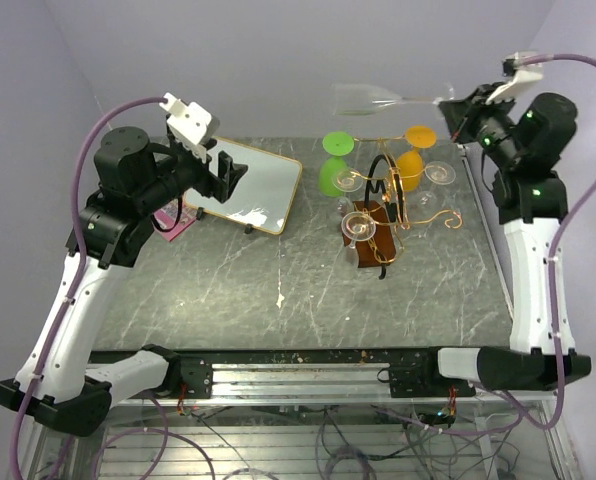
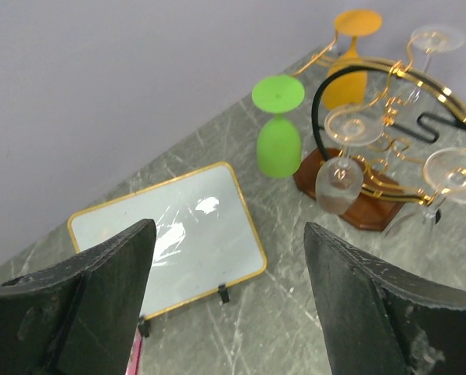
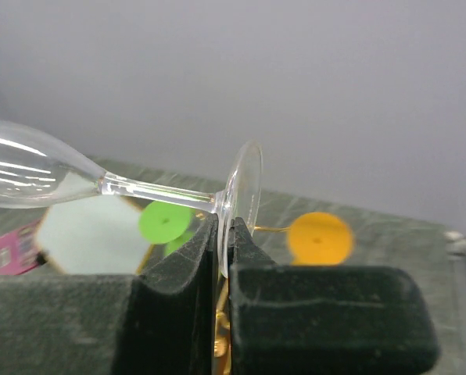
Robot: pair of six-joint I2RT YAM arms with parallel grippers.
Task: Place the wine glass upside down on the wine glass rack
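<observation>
Right tool is clamping shut on the foot of the wine glass, holding it sideways, high over the bench; inverting and hanging are both waiting to be done. Left tool is gaping wide, empty. One wine glass rack is already carrying three clear glasses, one green glass and one orange glass

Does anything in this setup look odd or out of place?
One clear wine glass lies sideways in mid-air, pinched by its foot in the right gripper, raised near the wine glass rack, where the green glass and orange glass hang upside down. Nothing looks spilled or broken.
</observation>
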